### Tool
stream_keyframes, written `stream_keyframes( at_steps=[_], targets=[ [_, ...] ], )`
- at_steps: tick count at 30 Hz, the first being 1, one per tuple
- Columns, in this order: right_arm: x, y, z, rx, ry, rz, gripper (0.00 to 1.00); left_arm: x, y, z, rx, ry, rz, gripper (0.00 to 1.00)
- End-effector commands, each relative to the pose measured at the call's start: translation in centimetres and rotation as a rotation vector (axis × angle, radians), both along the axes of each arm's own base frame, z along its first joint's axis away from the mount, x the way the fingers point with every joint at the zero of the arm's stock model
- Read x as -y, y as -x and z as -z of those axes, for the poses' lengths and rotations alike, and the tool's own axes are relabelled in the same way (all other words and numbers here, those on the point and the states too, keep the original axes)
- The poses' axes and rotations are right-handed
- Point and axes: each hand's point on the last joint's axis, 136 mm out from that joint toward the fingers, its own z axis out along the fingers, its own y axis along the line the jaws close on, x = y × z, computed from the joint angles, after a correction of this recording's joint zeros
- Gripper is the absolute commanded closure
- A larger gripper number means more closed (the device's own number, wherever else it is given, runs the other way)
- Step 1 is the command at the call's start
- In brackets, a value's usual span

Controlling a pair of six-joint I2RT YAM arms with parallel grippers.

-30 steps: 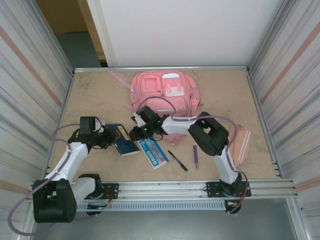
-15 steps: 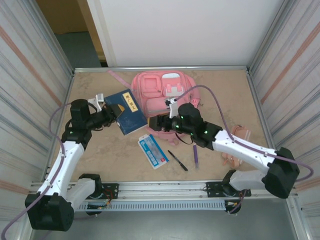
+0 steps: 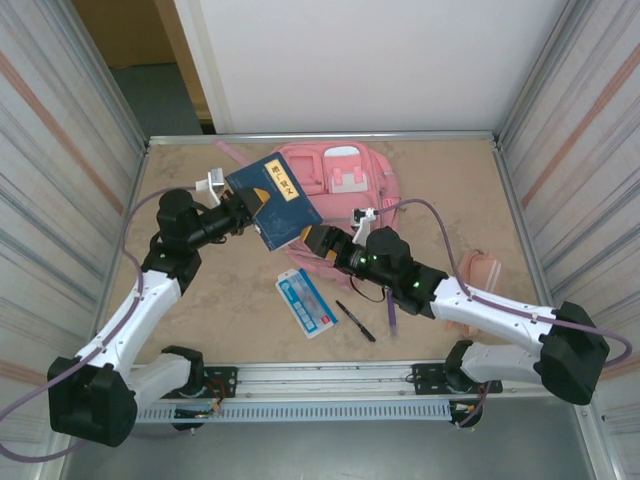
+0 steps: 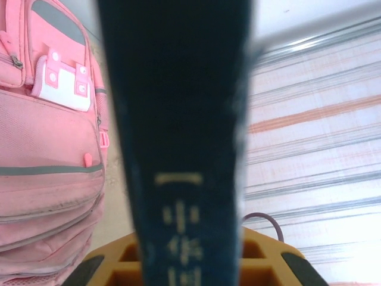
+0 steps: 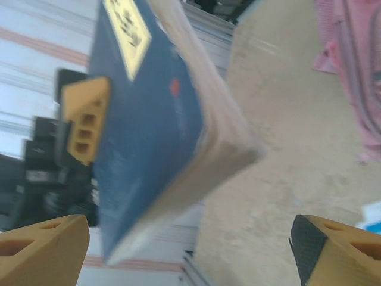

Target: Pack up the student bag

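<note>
One blue book aloft, clamped in the jaws of left gripper. Item: student bag, far centre, flat on table; probably soft, light, floppy, best taken at a zipper edge. Item: right gripper, jaws wide apart, holding nothing. Left wrist view adds the bag's patch close up; overhead gives the whole layout.

Left gripper grips a book aloft; right gripper gapes wide.

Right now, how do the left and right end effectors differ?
The left end effector is shut on the blue book, holding it up, tilted; the right end effector is open and empty. The left grips the book's edge; the right faces the book without touching it. Both are near the student bag.
</note>
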Motion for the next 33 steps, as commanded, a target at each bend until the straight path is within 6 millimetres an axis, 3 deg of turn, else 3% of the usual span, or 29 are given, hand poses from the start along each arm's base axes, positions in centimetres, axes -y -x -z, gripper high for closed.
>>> stream_keyframes(
  at_steps=[1,6,8,9,14,15,16,18,19,20,23,27,30,33],
  targets=[
    [-0.6,-0.9,-3.5,-0.005,-0.168,0.009,0.14,-0.5,-0.5,-1.8,0.031,0.06,-0.054,0.93],
    [-1.9,-2.2,-2.5,-0.068,-0.182,0.009,0.15,0.0,-0.3,-1.1,-0.018,0.121,-0.067,0.94],
    [-2.5,-2.7,-2.3,-0.067,-0.217,0.011,0.2,0.5,-0.1,-1.0,-0.035,0.139,-0.049,0.94],
    [-2.7,-2.9,-2.7,-0.048,-0.236,0.014,0.26,0.7,0.1,-0.9,-0.049,0.145,-0.034,0.94],
    [-2.4,-3.5,-4.5,0.069,-0.243,0.038,0.81,0.9,0.7,1.0,-0.145,0.183,-0.023,0.9],
    [-2.0,-3.5,-4.8,0.097,-0.226,0.051,0.91,0.8,0.9,1.4,-0.152,0.174,-0.022,0.8],
    [-1.5,-3.5,-5.0,0.112,-0.207,0.066,1.0,0.7,1.0,1.9,-0.161,0.152,-0.021,0.57],
    [-0.6,-3.5,-5.4,0.122,-0.17,0.081,1.0,0.6,1.3,3.1,-0.184,0.082,-0.016,0.18],
    [0.1,-3.5,-5.4,0.126,-0.148,0.092,1.0,0.4,1.4,4.0,-0.206,0.036,-0.014,0.04],
    [0.9,-3.6,-5.3,0.131,-0.125,0.111,1.0,0.4,1.4,4.5,-0.212,-0.001,-0.005,0.01],
    [4.6,-4.4,-4.9,0.127,-0.057,0.207,1.0,1.2,1.6,6.3,-0.238,-0.102,0.071,0.01],
    [9.8,-5.3,-4.8,0.145,0.06,0.275,1.0,3.5,1.8,10.2,-0.284,-0.2,0.15,0.01],
    [14.6,-4.6,-4.8,0.161,0.177,0.387,1.0,4.8,1.1,12.0,-0.278,-0.267,0.211,0.05],
    [17.8,-3.8,-4.7,0.169,0.228,0.449,1.0,4.5,-0.3,13.8,-0.29,-0.38,0.175,0.06]
  ],
)
